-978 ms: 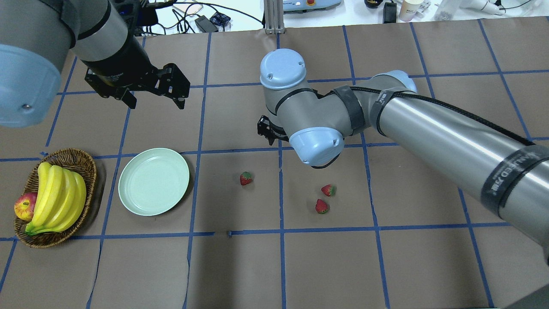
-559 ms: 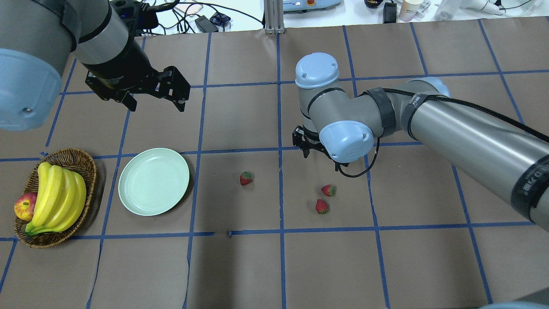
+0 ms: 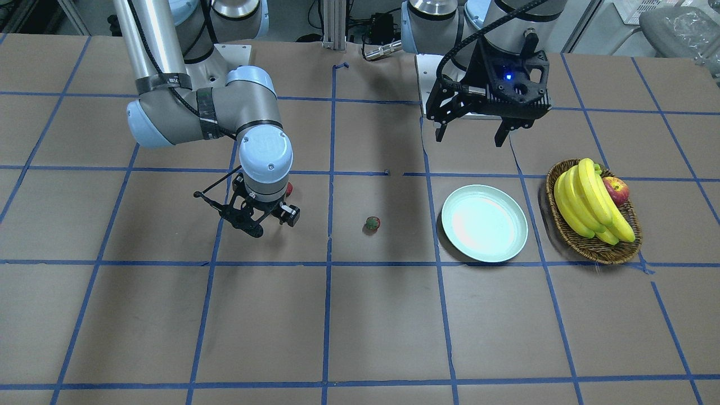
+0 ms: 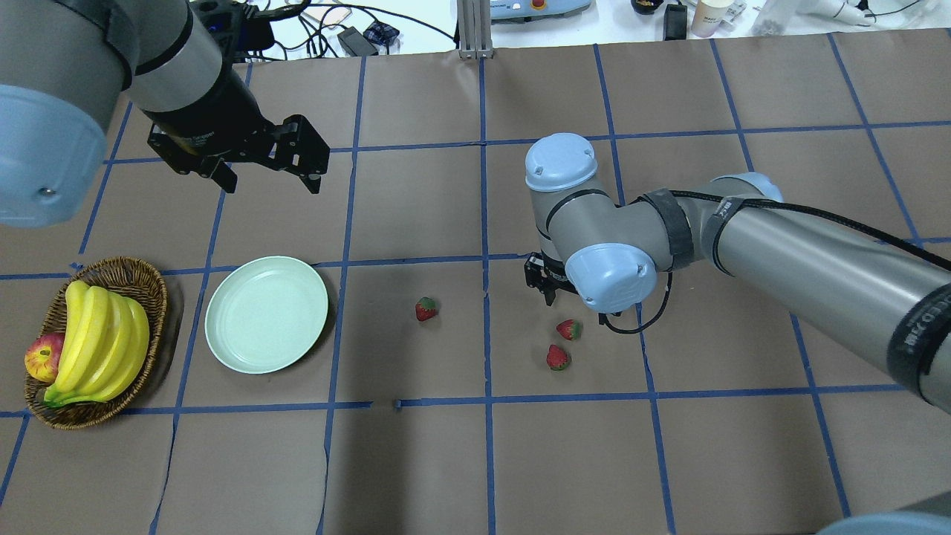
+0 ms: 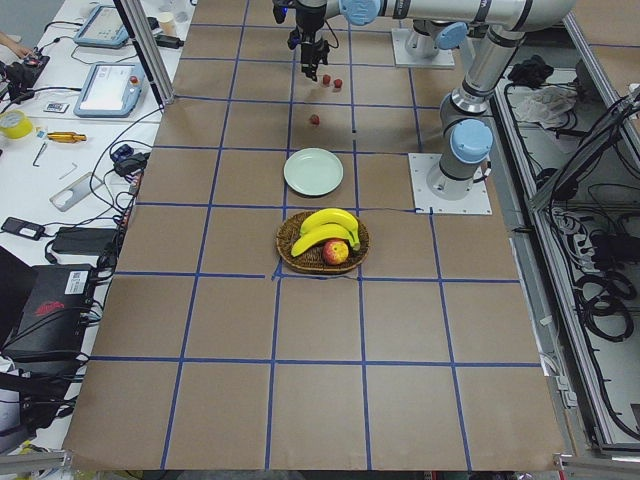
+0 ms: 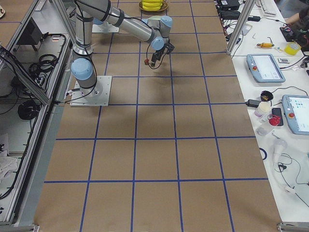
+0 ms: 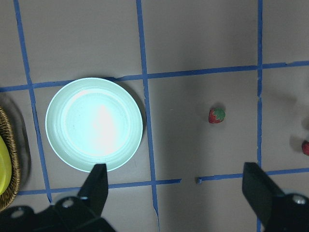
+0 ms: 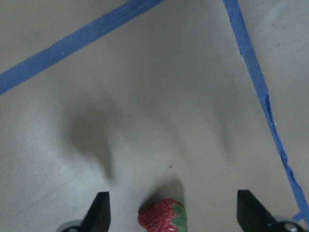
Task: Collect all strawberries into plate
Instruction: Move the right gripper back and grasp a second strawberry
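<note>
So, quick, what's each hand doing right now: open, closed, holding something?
Left hand: open, holding nothing, up above the table.
Right hand: open, holding nothing, low over a strawberry.

Right gripper (image 3: 260, 218) low over the table (image 3: 360, 326), pointing down, with the wrist directly above it. Jaw state not readable from this angle. A strawberry (image 3: 289, 188) shows as a red edge behind that wrist, mostly hidden. Second strawberry (image 3: 372, 223) lies alone on the table between right gripper and plate (image 3: 485, 225). Basket (image 3: 585, 244) near the plate, apart from it, holding bananas (image 3: 585, 202) and an apple (image 3: 616, 190). Left gripper (image 3: 468, 138) is raised beyond the plate, jaws wide apart.
</note>
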You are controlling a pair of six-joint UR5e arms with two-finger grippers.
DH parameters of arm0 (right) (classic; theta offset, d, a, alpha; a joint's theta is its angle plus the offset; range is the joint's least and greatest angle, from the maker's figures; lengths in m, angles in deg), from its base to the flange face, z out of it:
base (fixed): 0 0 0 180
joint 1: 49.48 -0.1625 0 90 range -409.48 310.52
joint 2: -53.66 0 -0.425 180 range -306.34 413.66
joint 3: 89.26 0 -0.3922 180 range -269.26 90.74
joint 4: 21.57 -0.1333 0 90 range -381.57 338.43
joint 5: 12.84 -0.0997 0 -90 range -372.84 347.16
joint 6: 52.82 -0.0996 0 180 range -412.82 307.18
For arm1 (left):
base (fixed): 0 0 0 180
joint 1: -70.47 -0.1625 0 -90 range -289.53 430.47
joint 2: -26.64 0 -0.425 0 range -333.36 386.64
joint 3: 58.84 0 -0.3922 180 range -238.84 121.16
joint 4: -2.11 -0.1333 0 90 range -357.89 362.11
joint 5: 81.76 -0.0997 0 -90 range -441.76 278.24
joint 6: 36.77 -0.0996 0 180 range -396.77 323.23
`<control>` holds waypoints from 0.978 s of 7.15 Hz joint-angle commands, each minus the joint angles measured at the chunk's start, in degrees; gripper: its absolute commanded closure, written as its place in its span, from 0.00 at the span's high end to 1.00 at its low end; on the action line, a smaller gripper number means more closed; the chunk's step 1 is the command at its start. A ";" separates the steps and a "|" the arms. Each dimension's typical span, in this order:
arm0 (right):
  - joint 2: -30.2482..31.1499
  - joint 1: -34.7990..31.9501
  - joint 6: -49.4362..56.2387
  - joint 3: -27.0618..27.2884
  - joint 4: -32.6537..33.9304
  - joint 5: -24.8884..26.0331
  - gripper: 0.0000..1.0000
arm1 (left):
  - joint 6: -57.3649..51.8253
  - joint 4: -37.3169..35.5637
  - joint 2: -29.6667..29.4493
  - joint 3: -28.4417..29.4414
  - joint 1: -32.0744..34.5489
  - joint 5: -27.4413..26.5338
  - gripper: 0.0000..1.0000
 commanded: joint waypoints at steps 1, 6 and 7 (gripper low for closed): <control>-0.22 0.02 0.19 0.77 0.06 -0.06 0.89 | -0.09 0.00 -0.02 0.00 0.00 -0.05 1.00; -0.49 0.02 0.19 0.86 -0.03 -3.22 0.34 | 0.00 0.00 0.06 0.00 0.00 0.04 1.00; -0.49 0.02 0.19 1.21 -0.03 -3.31 0.09 | 0.00 0.00 -0.02 0.00 0.00 0.04 1.00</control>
